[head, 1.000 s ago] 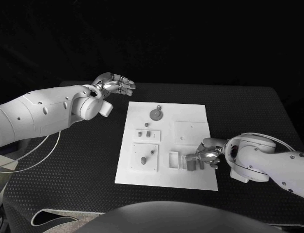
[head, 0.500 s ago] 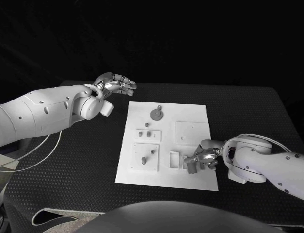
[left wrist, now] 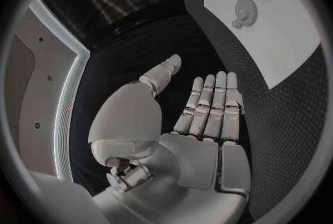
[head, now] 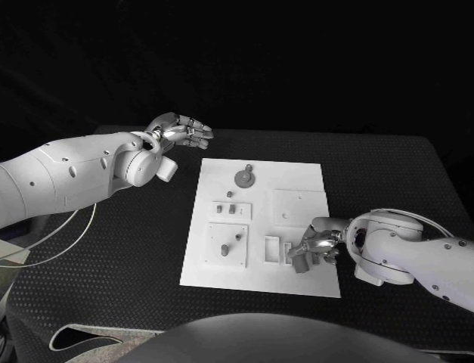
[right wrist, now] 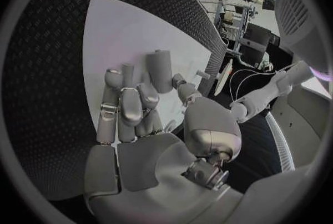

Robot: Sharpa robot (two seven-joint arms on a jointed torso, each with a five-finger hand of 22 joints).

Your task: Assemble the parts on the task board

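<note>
Left hand: my left hand [head: 179, 130] hangs above the table's [head: 138, 227] far left part, well apart from the task board [head: 302, 178]; the wrist view has my fingers [left wrist: 211, 104] stretched out side by side, thumb off to one side, with nothing in them.
Right hand: my right hand [head: 318, 243] is down at the board's near right part, fingers curled around an upright grey part [right wrist: 158, 70] that I am holding.
Parts: a round grey part [head: 243, 178] lies near the board's far edge; small grey pieces [head: 229, 208] sit on the raised white blocks [head: 227, 243] on the board's left half.
Writing: I can read no label or lettering on the board or the parts.
</note>
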